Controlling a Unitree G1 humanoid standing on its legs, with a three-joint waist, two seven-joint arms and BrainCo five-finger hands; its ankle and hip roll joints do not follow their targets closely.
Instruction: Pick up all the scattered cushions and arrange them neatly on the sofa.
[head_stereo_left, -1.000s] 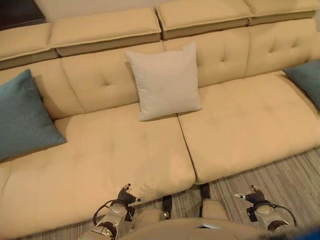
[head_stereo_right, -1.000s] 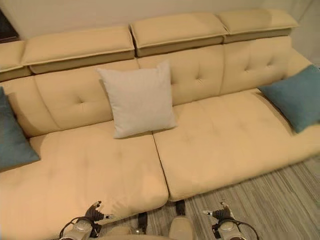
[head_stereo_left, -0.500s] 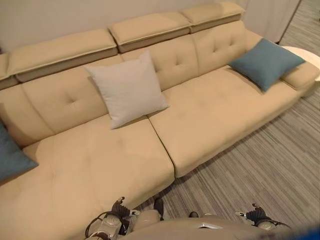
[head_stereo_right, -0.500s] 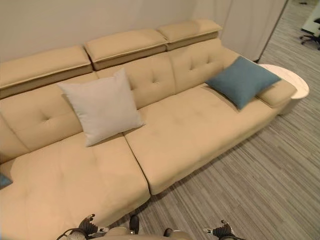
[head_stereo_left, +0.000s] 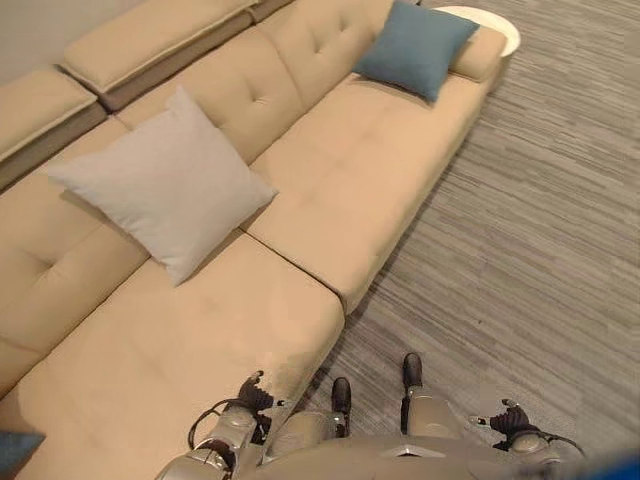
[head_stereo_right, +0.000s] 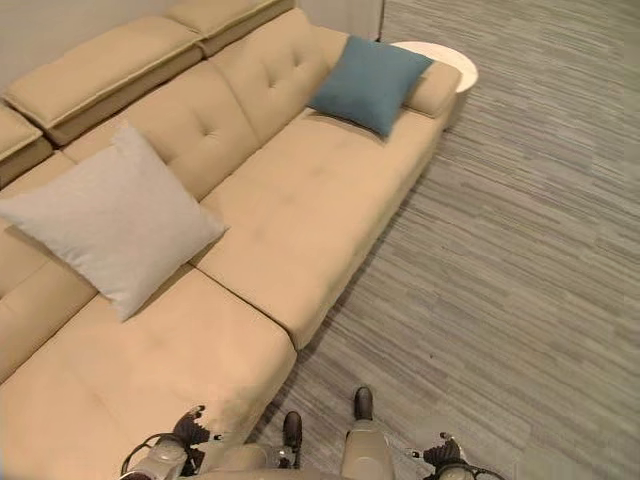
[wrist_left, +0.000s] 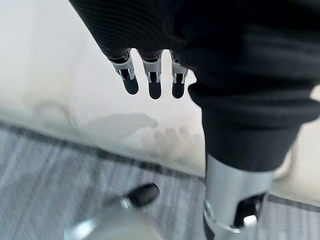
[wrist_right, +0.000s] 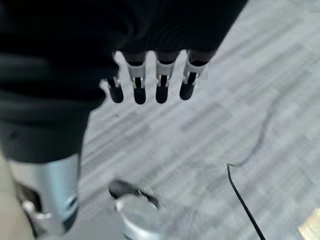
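Searching stage. Left hand (wrist_left: 150, 75) and right hand (wrist_right: 150, 82) hang empty, fingers straight. Grey cushion (head_stereo_left: 165, 190) mid-sofa (head_stereo_left: 330, 200), blue cushion (head_stereo_left: 415, 48) at far end. Next: scan the floor (head_stereo_left: 530, 230).

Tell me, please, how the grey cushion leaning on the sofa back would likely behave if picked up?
The grey cushion looks plump and soft, so probably light and squashy. Held by one corner it would likely sag. Its woven-looking cloth seems unlikely to slip.
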